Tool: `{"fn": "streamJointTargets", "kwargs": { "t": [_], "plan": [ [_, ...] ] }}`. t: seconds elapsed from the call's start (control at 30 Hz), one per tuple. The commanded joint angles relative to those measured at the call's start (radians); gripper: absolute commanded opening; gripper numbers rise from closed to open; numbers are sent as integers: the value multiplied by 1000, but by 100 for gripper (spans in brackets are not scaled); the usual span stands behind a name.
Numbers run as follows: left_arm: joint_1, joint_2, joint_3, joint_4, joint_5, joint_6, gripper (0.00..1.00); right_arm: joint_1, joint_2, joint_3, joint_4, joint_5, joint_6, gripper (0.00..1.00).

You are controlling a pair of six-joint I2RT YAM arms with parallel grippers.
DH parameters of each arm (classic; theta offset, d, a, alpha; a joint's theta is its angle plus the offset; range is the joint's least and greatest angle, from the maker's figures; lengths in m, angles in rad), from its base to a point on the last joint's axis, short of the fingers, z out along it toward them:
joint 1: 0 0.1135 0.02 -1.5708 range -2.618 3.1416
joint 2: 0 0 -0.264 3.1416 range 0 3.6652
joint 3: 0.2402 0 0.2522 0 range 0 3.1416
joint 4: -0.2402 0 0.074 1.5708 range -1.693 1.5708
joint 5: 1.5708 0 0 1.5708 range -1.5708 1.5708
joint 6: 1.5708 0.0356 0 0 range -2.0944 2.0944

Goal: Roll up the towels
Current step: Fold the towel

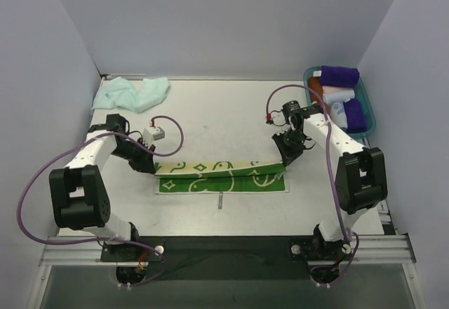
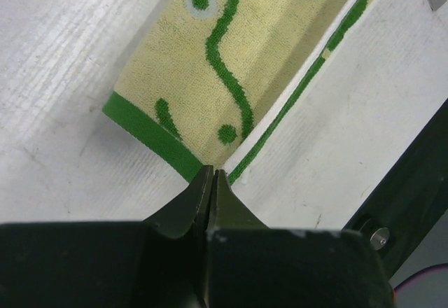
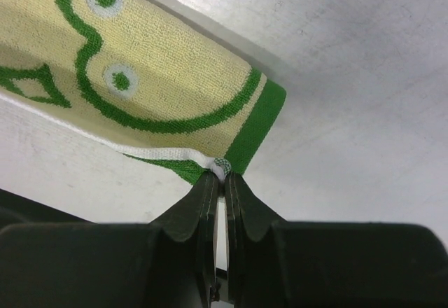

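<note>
On the counter (image 1: 224, 119), left hand (image 2: 212, 175) and right hand (image 3: 220, 175) pinch corners of the pale yellow green-squiggled towel (image 1: 221, 175). Mint-aqua cloth (image 1: 133, 93) sits well apart.

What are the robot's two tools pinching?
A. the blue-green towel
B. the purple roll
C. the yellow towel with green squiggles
C: the left tool and the right tool are each shut on a corner of the yellow towel, holding its edge up off the table.
</note>
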Motion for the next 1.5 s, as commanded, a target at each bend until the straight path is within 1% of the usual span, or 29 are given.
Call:
{"fn": "streamJointTargets", "kwargs": {
  "t": [0.0, 0.07, 0.17, 0.2, 0.23, 0.27, 0.33, 0.53, 0.67, 0.8, 1.03, 1.27, 1.47],
  "plan": [
    [-14, -25, -3, -60, -22, 59, 0, 7, -33, -28, -70, 11, -22, 0],
    [-25, -13, -19, -58, -27, 61, 0, 10, -15, -49, -56, 7, -20, 0],
    [-69, 5, -37, -35, -45, 32, 0, 21, 17, -77, -24, 15, -16, 0],
    [-92, 10, -55, -5, -66, 21, 0, 22, 26, -81, -16, 15, -14, 0],
    [-92, 17, -66, 14, -79, -5, 0, 22, 45, -83, -2, 15, -11, 0],
    [-129, 28, -85, 40, -99, -20, 0, 25, 63, -84, 5, 17, -10, 0],
    [-143, 45, -105, 63, -123, -33, 0, 28, 82, -91, 18, 20, -10, 0],
    [-143, 96, -132, 98, -174, -34, 0, 35, 108, -89, 30, 24, -8, 0],
    [-140, 96, -134, 107, -185, -39, 0, 36, 106, -86, 30, 24, -8, 0],
    [-140, 96, -128, 109, -189, -51, 0, 36, 76, -85, 24, 24, -10, 0],
    [-142, 85, -120, 107, -179, -63, 0, 39, 3, -45, -56, 4, -16, 0],
    [-142, 82, -129, 107, -169, -71, 0, 42, -9, -104, -67, -14, -22, 0],
    [-142, 85, -132, 114, -172, -74, 0, 50, 48, -161, -35, -36, -20, 0]
  ]
}}
